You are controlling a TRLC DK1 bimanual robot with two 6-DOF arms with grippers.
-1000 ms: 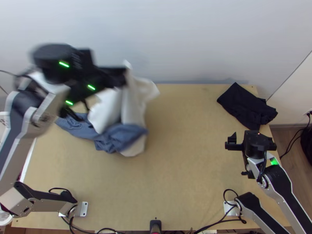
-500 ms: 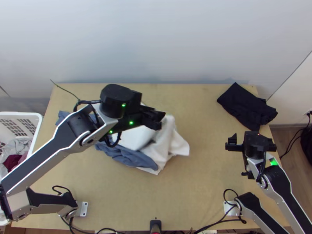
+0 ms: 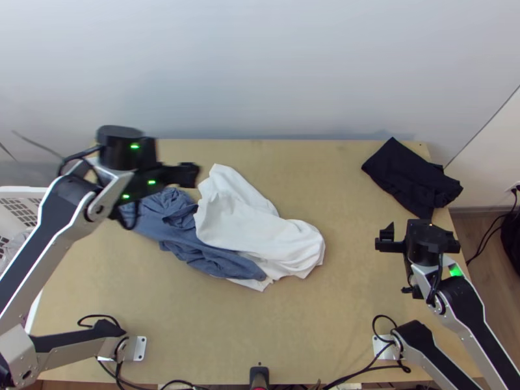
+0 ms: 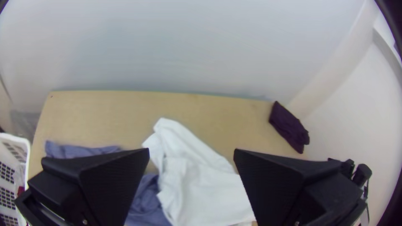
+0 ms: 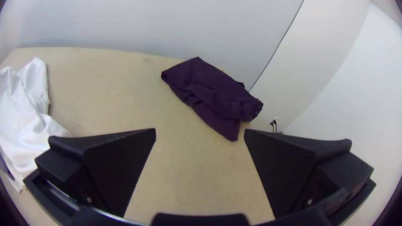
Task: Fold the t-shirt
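the white basket (image 3: 23,190) holds pale cloth (image 3: 14,246) (some red, too); left gripper (image 3: 155,187) and right gripper (image 3: 420,239) have fingers apart.

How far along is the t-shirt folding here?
Little looks done: the white cloth lies rumpled, partly over the bunched blue cloth. The dark cloth lies compactly by the far right corner; whether that's finished, I can't tell. Nothing is in hand: the left pincer and right pincer are open, empty. Separating, spreading and folding seem left.
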